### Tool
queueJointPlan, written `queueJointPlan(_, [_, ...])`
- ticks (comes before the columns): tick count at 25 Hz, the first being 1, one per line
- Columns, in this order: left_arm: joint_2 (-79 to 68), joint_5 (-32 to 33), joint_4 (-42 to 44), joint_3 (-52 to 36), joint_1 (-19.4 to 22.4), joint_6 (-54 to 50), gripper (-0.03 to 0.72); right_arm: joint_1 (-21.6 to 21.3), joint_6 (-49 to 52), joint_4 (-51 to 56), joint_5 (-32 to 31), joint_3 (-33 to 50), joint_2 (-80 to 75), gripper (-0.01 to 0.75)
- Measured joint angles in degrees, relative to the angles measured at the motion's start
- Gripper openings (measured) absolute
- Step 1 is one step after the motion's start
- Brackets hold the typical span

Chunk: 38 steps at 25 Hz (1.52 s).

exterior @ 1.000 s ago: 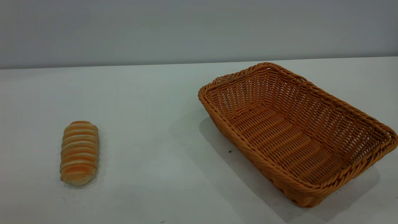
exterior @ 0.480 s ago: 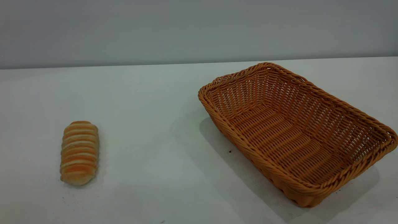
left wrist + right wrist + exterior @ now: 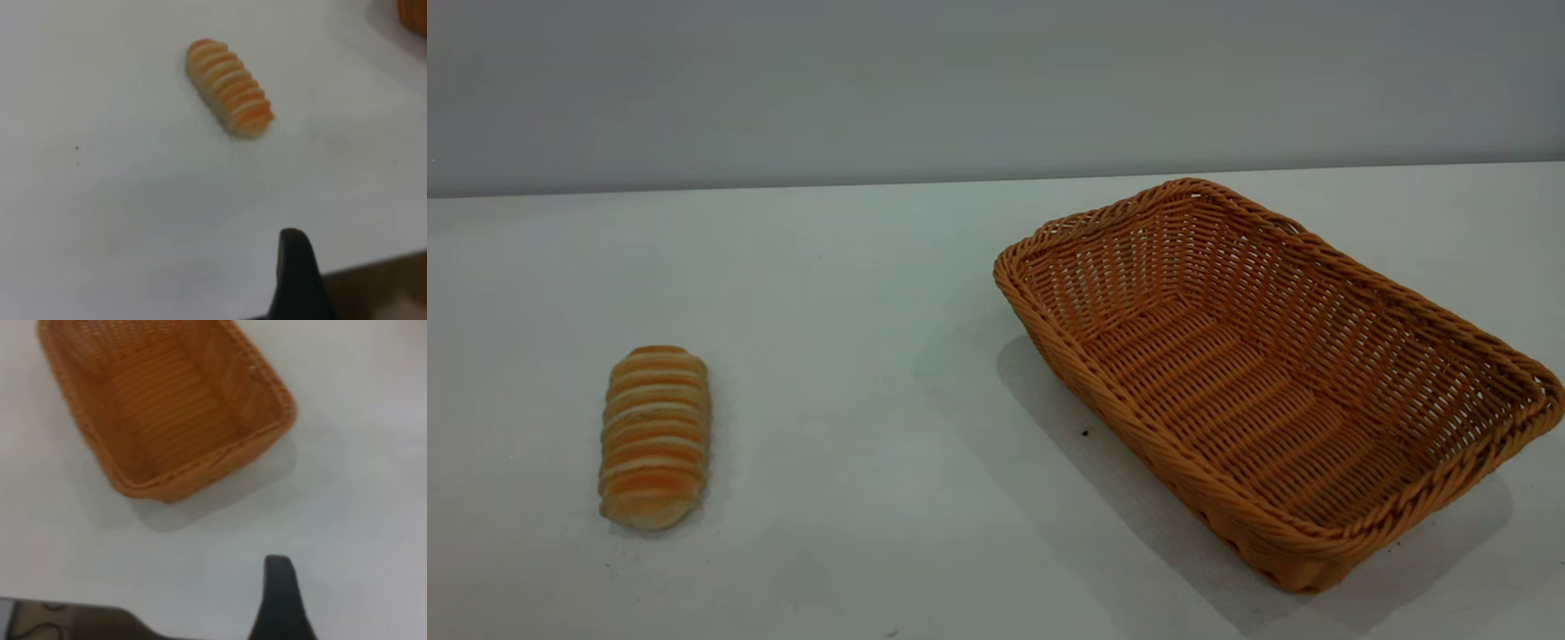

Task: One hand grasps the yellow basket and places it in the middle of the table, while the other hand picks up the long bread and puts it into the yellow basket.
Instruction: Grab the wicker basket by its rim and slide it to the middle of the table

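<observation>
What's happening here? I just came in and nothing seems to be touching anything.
Nothing is being handled at this moment. The long bread lies alone on the left part of the table, and the yellow basket sits empty on the right part, at an angle. The left gripper hangs above the table near the bread, the right gripper near the basket. Neither touches anything; no grasp has been made.

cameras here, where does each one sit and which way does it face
Exterior: low in front of the table, facing the bread at left and basket at right; no arm shows.
Left wrist: above the table edge, facing the bread; one dark finger shows.
Right wrist: above the table edge, facing the basket; one dark finger shows.
Each wrist view shares its object with the exterior.
</observation>
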State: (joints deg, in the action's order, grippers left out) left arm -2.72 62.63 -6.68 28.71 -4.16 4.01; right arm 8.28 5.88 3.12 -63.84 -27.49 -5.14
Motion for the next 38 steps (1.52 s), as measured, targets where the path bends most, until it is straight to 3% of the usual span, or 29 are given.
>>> queueJointPlan(4, [-7.8,-8.8,0.0,0.3,0.0,-5.7,0.525,3.9,4.1,0.4,2.9,0.0,-0.9,0.544])
queueJointPlan(7, [-17.2,-15.3,0.0,0.3,0.0,-6.4,0.525,6.7,5.0,0.3,9.1,0.0,-4.7,0.544])
queueJointPlan(16, [-46.4,-30.6,-5.0,2.6,0.0,-4.8,0.525,7.8,9.2,-0.5,25.9,-0.1,-33.2,0.544])
queueJointPlan(25, [-57.3,-34.8,-5.6,6.9,0.0,-3.4,0.523,7.8,17.2,2.3,42.2,-1.2,-62.0,0.544])
queueJointPlan(38, [-57.4,-34.0,-16.0,6.9,0.0,5.5,0.523,7.8,26.8,4.4,44.7,-8.1,-82.0,0.544])
